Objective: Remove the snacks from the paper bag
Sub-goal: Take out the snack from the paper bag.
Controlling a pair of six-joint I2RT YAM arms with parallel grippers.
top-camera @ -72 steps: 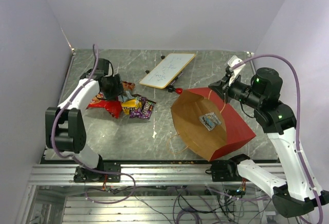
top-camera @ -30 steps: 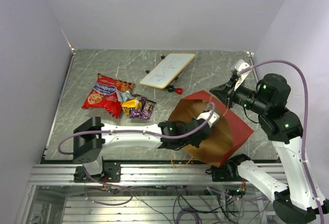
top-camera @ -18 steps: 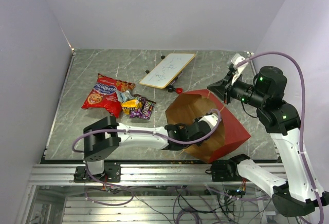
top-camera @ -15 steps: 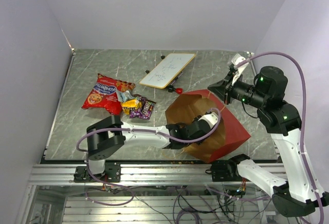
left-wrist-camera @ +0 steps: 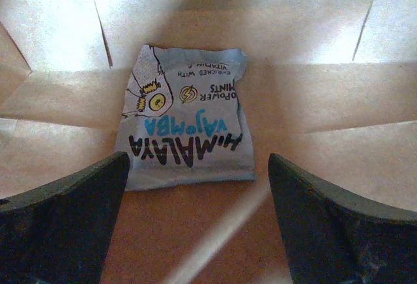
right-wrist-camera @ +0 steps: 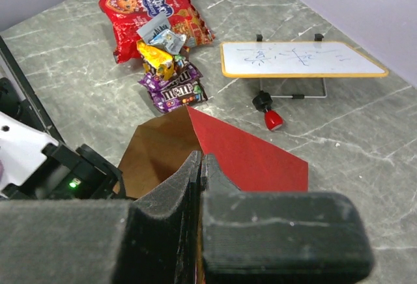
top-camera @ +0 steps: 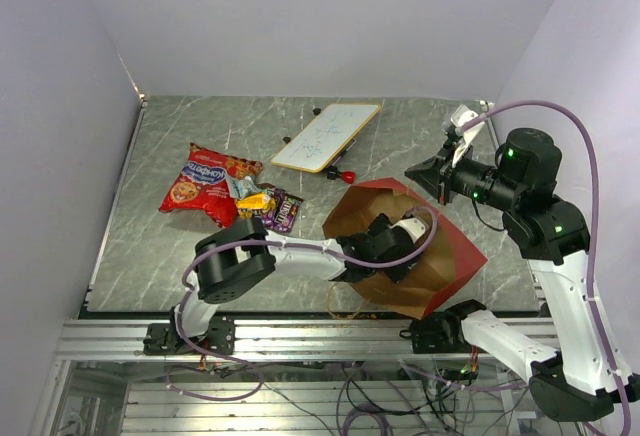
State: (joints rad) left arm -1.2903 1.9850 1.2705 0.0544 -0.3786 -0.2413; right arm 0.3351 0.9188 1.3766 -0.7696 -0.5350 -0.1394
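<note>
A light blue snack packet (left-wrist-camera: pixel 186 124) lies flat on the brown floor inside the paper bag (top-camera: pixel 462 248). My left gripper (left-wrist-camera: pixel 197 167) is deep in the bag and open, with its fingertips on either side of the packet's near edge and not touching it. My right gripper (right-wrist-camera: pixel 202 167) is shut on the bag's handle, holding the mouth open. On the table to the left lie the other snacks: a red chip bag (top-camera: pixel 205 184), a yellow packet (top-camera: pixel 255 201) and a purple packet (top-camera: pixel 280 212).
A white board (top-camera: pixel 326 136) stands at the back of the table with a small red marker (top-camera: pixel 345 175) beside it. My left arm (top-camera: pixel 300 254) stretches from its base across the table into the bag's mouth. Purple walls close in the sides.
My left arm swung from the snack pile into the bag and pushed deeper. Its jaws went from partly open to wide open. My right gripper kept its hold on the handle.
</note>
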